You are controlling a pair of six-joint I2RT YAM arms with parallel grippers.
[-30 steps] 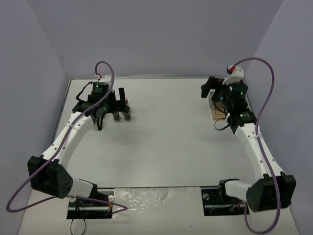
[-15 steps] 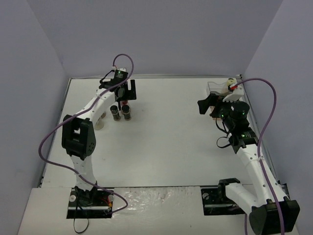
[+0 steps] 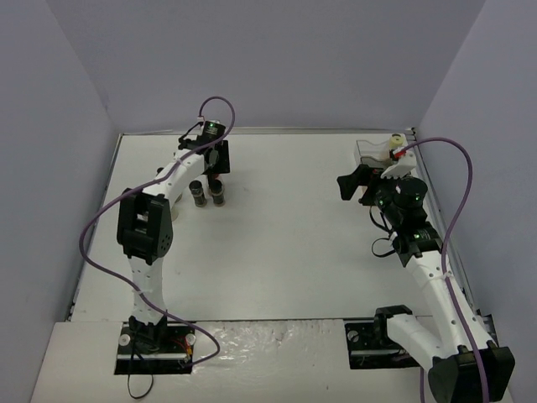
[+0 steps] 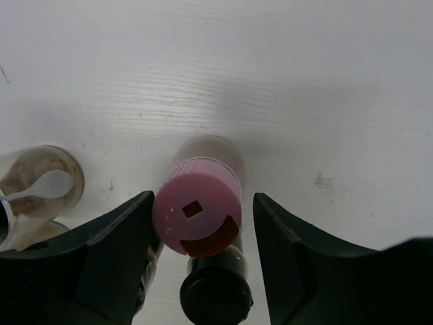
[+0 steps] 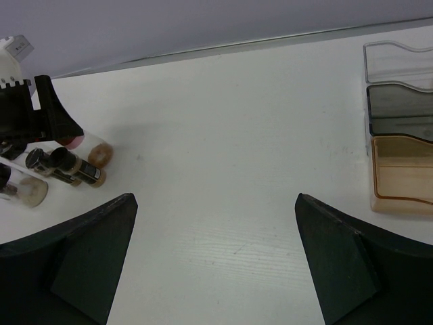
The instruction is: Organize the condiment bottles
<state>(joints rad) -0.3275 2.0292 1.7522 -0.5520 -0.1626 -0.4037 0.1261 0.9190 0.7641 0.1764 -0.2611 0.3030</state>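
Observation:
Several condiment bottles stand in a cluster at the table's far left; two dark ones [image 3: 198, 194] [image 3: 217, 192] show from above. In the left wrist view a pink-capped bottle [image 4: 196, 213] stands between my left gripper's [image 4: 203, 203] fingers, with a black-capped bottle [image 4: 215, 298] just behind it. The left finger [image 4: 122, 230] touches the pink cap and the right finger [image 4: 291, 237] stands a small gap off it. A clear jar with beige contents [image 4: 40, 186] is at the left. My right gripper [image 5: 216, 200] is open over bare table, far from the bottles [image 5: 81, 169].
The clear rectangular tray with a wooden base [image 5: 399, 176] sits at the far right by the right arm, its clear end [image 3: 369, 151] toward the back wall. Purple cables loop over both arms. Walls close the table on three sides.
The left arm swung round to the far side of the bottle cluster and its jaws narrowed around the pink-capped bottle. The right arm drew back a little from the tray.

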